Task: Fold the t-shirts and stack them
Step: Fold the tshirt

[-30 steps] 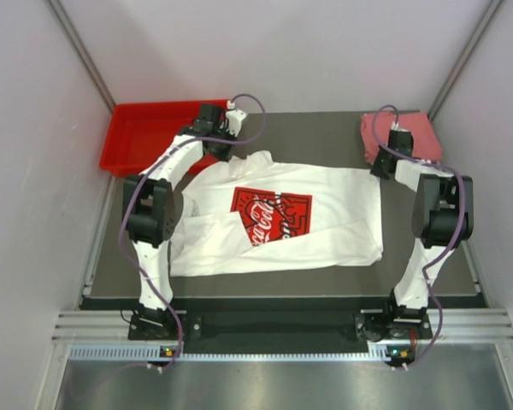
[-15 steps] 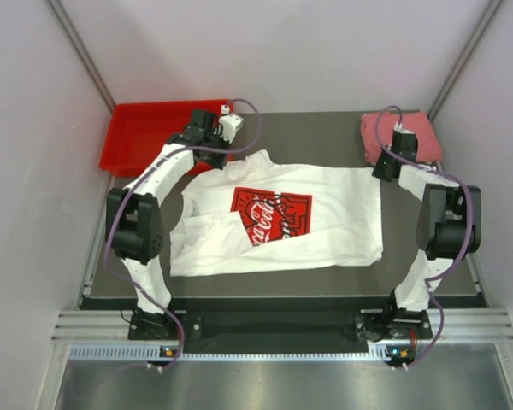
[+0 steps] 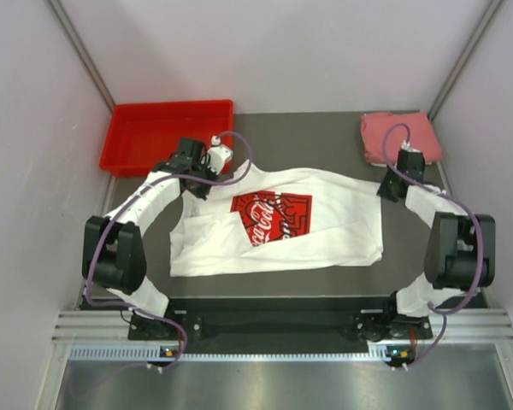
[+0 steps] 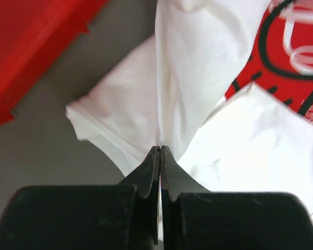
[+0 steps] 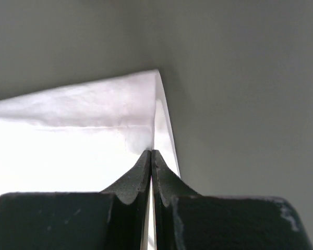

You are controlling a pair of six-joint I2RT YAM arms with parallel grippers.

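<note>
From above, the white t-shirt (image 3: 325, 231) lies between the left fingers (image 3: 194, 181) and right fingers (image 3: 388, 188). The folded pink t-shirt (image 3: 402, 137) waits beyond the right ones. Left wrist: they pinch cloth beside a sleeve. Right wrist: they pinch a hem corner, probably to fold.

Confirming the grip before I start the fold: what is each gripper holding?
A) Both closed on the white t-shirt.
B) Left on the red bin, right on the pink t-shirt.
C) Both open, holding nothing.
A: the wrist views show the left gripper and the right gripper with jaws shut on cloth of the white t-shirt. The pink t-shirt and red bin lie apart from both.
</note>
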